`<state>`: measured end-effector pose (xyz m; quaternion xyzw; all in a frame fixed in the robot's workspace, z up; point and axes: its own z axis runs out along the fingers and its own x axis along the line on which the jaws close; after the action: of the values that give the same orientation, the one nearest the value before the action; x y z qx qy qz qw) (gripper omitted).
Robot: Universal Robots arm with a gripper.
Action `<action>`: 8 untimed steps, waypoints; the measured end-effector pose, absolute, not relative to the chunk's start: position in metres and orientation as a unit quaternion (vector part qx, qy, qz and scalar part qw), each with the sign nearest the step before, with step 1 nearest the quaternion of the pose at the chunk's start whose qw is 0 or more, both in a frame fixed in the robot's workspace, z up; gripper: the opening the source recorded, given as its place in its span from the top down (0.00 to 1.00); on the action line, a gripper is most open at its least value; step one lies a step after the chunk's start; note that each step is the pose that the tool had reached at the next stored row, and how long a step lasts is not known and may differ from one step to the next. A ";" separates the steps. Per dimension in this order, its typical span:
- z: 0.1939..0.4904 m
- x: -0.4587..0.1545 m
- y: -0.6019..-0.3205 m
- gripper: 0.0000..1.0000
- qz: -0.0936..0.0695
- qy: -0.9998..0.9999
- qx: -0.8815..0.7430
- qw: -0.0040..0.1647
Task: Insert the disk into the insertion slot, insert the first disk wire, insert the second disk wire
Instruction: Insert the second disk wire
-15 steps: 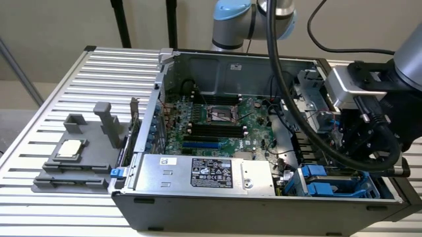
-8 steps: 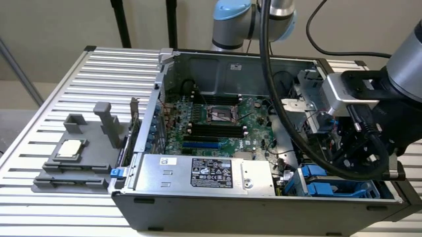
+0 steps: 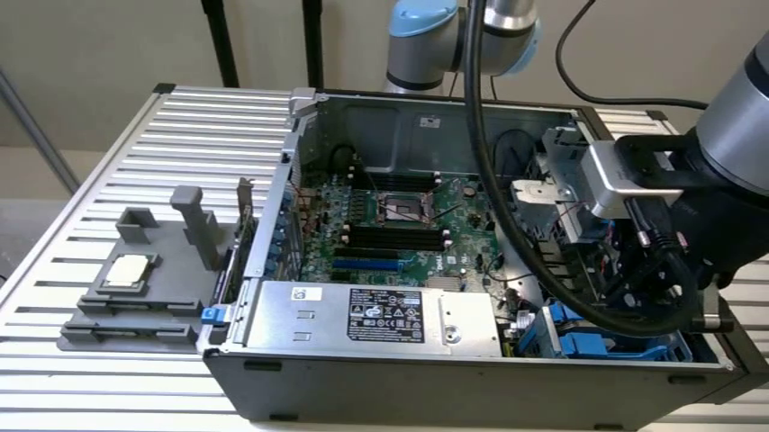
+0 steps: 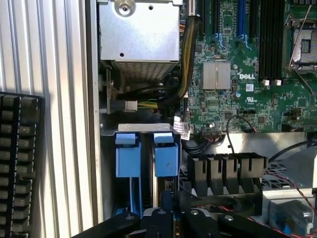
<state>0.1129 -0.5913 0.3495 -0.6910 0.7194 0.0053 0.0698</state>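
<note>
- The open dark grey computer case is crowded: the silver labelled power supply box fills its front edge.
- Thick black cables hang across the drive corner beside the upright bright blue plastic carriers.
- The ribbed metal worktop lies free behind the grey plastic fixture.

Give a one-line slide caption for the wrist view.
Shut hand poised above blue drive carriers in the open computer case, beside the motherboard and power supply.
</note>
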 end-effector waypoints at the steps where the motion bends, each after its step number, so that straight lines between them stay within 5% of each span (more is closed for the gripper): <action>1: 0.349 0.112 -0.591 0.84 0.005 0.719 -0.691 0.070; 8: 0.349 0.108 -0.591 0.84 0.000 0.719 -0.691 0.075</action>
<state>0.1080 -0.5913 0.3493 -0.6910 0.7190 0.0001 0.0753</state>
